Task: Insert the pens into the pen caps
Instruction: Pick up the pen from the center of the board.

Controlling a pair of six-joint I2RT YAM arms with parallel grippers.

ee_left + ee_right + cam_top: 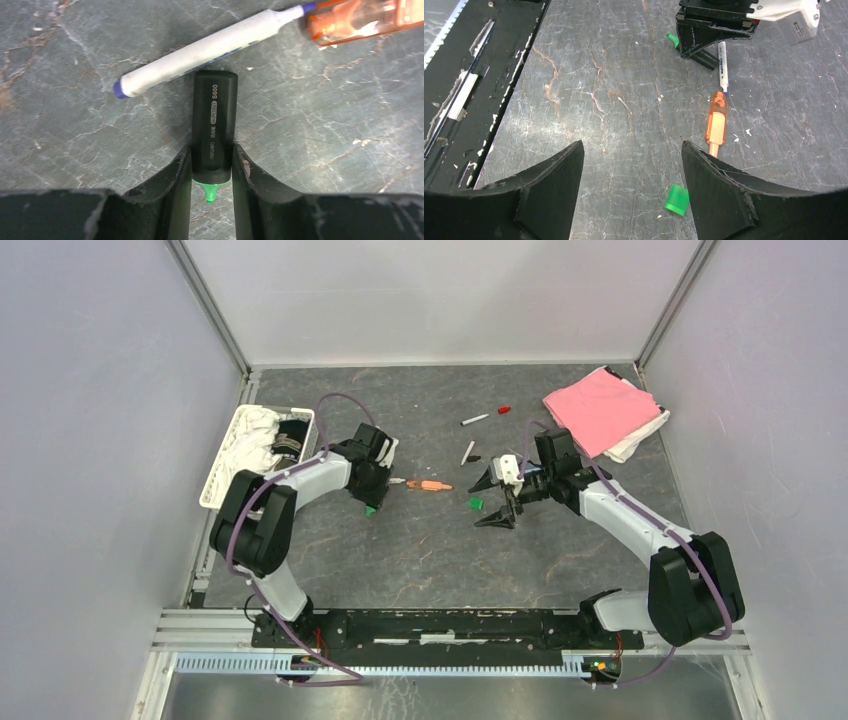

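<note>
Grip status: the left end effector [212,152] is pinching the black-and-green marker [215,120] near its green tip. The black body projects forward past the fingertips, and the tip points back into the gap. The right end effector [631,146] is spread wide, well above the counter [599,75]. The green cap [676,199] lies flat on the counter well below its fingers, in line with one finger rather than centred.

Hazards:
- The marker is held at one end only. On lifting, the long free body may pivot in the grip.
- The marker's far end sits just beside, possibly touching, the white pen [200,52]. That pen's tip meets the orange marker [360,20]. A forward push would probably shunt both.
- The green tip sits between the fingers, so the cap has little room to approach. A regrip is likely needed.
- Because the cap is off-centre, one finger will probably meet it first on lowering and closing and slide or flip it.

View coverage:
- The left wrist view shows the finger contact on the marker. The top view shows only a green spot under that end effector.
- The right wrist view shows the cap's offset from the middle of the gap.
- Only the top view shows two thin pens [475,420], a red cap [504,409] and the pink cloth [600,410] beyond the right end effector.
</note>
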